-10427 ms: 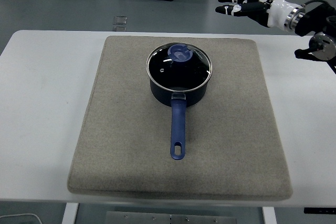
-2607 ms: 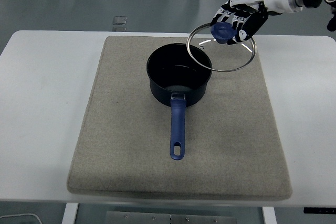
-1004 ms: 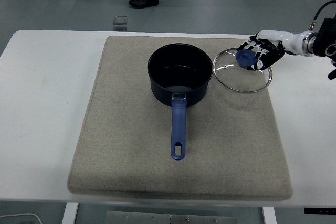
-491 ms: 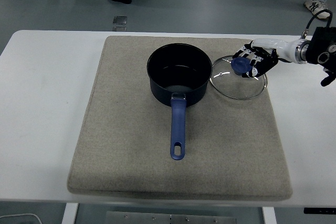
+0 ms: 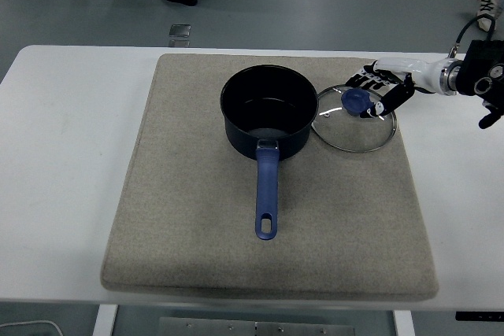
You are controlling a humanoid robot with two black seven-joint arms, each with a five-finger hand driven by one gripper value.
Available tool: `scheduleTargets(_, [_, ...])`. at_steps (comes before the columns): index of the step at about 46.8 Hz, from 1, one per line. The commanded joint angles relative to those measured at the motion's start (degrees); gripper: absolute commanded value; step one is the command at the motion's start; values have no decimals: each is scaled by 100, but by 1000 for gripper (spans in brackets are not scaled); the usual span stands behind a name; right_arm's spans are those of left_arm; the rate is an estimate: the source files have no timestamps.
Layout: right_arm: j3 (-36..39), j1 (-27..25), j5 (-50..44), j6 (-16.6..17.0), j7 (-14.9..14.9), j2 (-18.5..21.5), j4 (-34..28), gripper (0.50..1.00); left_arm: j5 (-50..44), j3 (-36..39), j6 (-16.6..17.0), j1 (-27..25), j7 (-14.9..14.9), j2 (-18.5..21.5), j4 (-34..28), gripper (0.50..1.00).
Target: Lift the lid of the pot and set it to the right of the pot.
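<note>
The white table (image 5: 71, 116) carried a grey mat (image 5: 189, 234), probably as padding for the cookware. On it stood the dark blue pot (image 5: 266, 112), open, handle toward the near edge. The glass lid (image 5: 354, 120) lay flat just right of the pot, rim nearly touching it. The right hand (image 5: 378, 88) had its fingers loosened, apart around the lid's blue knob (image 5: 353, 100), apparently letting go.

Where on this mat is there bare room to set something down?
Free: the mat left of the pot, and the wide strip in front, either side of its handle. Crowded: right of the pot, where the lid and right hand sit.
</note>
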Motion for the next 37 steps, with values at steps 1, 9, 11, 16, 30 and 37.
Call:
scheduleTargets(1, [5,23,15,46,0,-55,2,913,0,0,0,0,0,0,0,1000])
scheduleTargets(9, [5,366,32,432,0,-151,19,913,0,0,0,0,0,0,0,1000])
scheduleTargets(11, [14,418,67,555,17,-230,19,913,0,0,0,0,0,0,0,1000])
scheduleTargets(16, [268,524,453,802,17,-319,11,911,0,0,0,0,0,0,0,1000])
scheduleTargets(30, [1165,147,1877,38,-9,-126,-16,909,0,0,0,0,0,0,0,1000])
scheduleTargets(37, [1288,24,2396,-349,-9,200,-60,909,0,0,0,0,0,0,0,1000])
